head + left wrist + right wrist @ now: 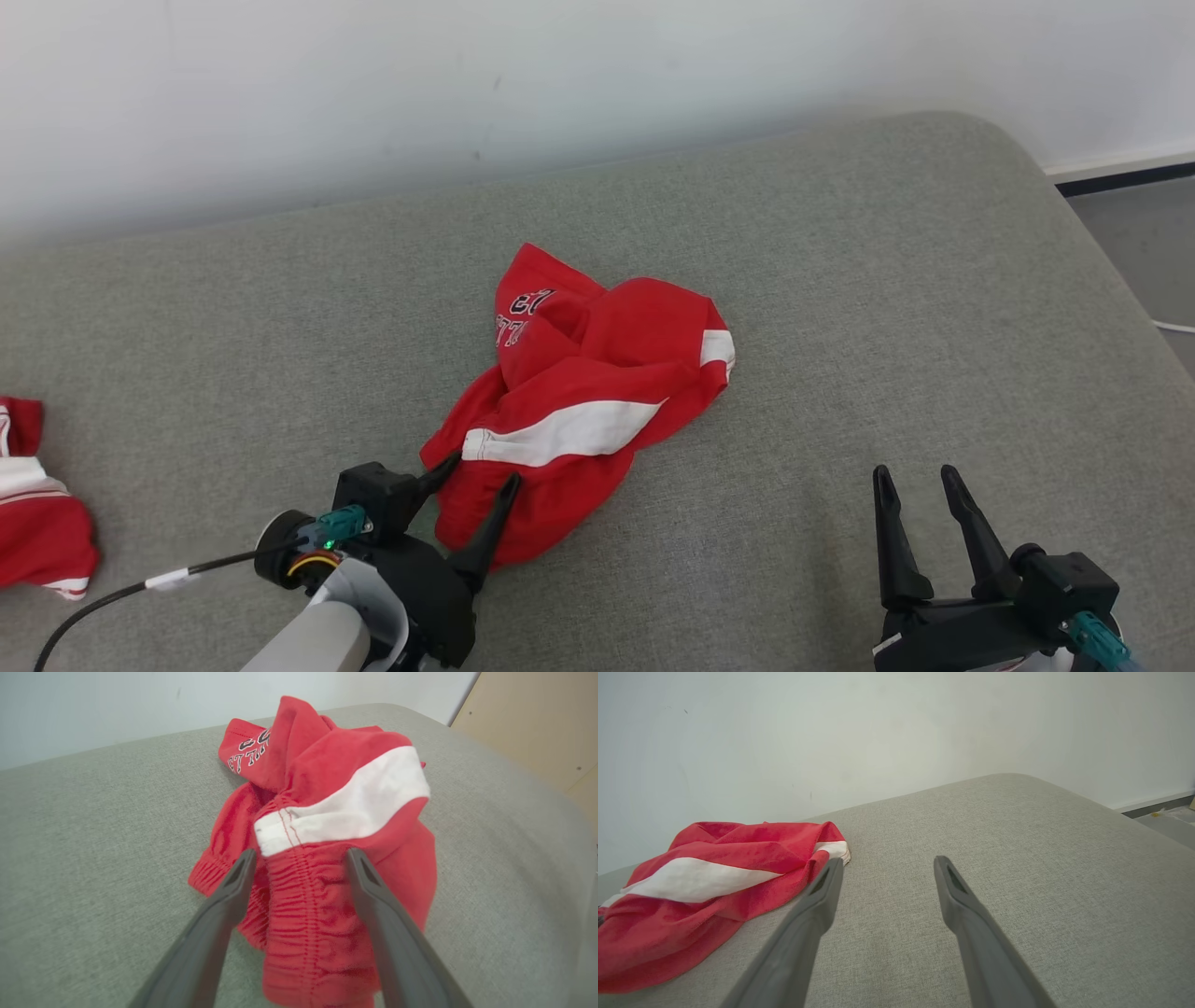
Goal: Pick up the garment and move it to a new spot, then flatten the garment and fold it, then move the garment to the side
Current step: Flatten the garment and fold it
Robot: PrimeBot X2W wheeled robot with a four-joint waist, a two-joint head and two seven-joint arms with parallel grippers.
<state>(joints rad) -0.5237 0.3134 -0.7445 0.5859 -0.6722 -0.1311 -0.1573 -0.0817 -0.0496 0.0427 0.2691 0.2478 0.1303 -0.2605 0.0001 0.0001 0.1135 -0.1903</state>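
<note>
The garment (583, 392) is a crumpled red piece with white stripes and dark lettering, lying in a heap on the grey cushion. My left gripper (481, 471) is open over its near end, one finger on each side of the gathered waistband (303, 905). In the left wrist view the garment (327, 826) rises between and beyond the two fingers. My right gripper (917, 485) stands open over bare cushion to the right, well apart from the cloth. In the right wrist view the garment (705, 891) lies at the left, past that gripper's (887, 861) left finger.
The grey cushion (887, 308) runs back to a white wall and drops off at its rounded right edge onto floor. Another red and white cloth (37, 523) lies at the left edge. A black cable (121, 593) trails from my left wrist.
</note>
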